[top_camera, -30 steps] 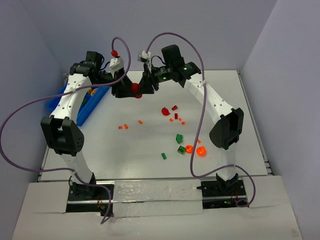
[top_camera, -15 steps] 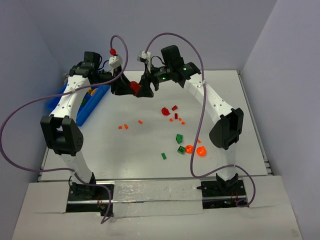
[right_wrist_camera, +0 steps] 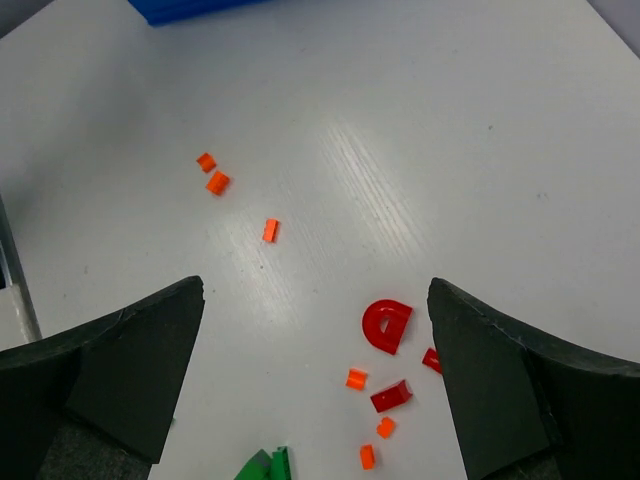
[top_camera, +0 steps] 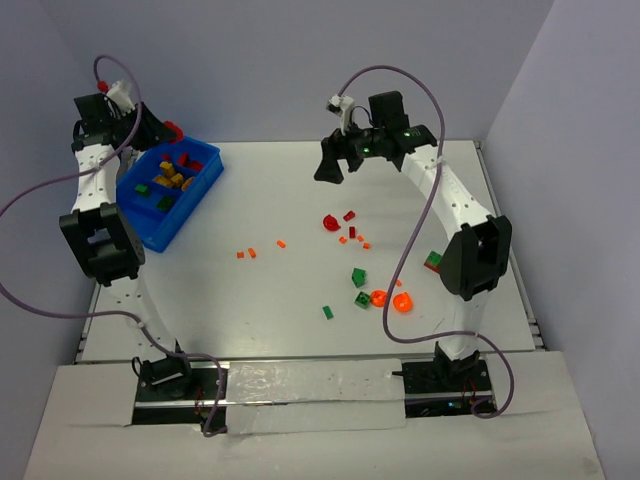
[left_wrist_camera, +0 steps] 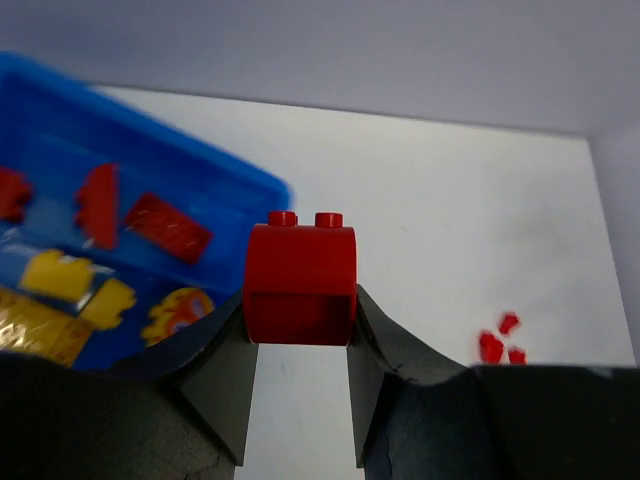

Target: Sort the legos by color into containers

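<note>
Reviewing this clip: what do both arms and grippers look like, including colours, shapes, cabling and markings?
The left arm and right arm have white links and chunky black joints. A purple cable loops along each. The left gripper and right gripper have matte black wedge-shaped fingers. Green lights glow near the right wrist. No markings legible.

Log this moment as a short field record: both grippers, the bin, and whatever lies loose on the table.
left gripper: shut on a red rounded plastic brick with two studs, in the air by the bin's far end
right gripper: open, empty, above the white table
bin: blue rectangular plastic bin, far left, holding yellow, red and green bricks
loose: red D-shaped piece, green bricks, translucent orange rounded pieces, small orange bits
sorting: unfinished
</note>
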`<move>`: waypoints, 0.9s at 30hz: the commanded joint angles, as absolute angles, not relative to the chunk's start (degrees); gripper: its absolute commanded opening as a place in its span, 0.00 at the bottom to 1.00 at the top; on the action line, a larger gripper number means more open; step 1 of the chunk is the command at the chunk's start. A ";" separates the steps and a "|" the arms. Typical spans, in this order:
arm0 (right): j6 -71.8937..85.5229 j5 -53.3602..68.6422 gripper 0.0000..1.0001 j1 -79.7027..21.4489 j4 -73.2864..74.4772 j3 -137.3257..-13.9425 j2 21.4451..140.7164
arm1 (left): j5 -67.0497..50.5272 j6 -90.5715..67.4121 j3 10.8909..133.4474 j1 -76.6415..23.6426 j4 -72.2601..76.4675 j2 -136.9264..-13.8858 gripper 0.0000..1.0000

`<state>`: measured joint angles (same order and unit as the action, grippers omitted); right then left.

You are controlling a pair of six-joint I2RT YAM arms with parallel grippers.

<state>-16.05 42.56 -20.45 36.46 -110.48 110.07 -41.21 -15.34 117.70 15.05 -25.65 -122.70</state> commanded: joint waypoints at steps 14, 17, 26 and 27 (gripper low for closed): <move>-20.02 36.96 1.00 -21.01 37.04 -105.64 102.50 | -9.03 -18.69 124.36 14.20 -13.50 -134.16 0.00; -20.10 36.67 1.00 -21.01 37.27 -106.10 102.94 | -8.29 -16.91 124.98 13.93 -12.37 -136.15 0.00; -20.15 35.82 1.00 -21.01 37.27 -107.05 104.26 | -8.06 -15.93 125.79 12.46 -10.18 -139.32 0.01; -20.20 35.69 1.00 -21.02 37.27 -107.05 104.33 | -7.98 -15.72 125.87 12.37 -10.06 -139.43 0.02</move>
<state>-19.40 36.43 -20.75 37.74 -105.62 104.97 -9.07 -17.30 122.41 13.56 -14.65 -139.21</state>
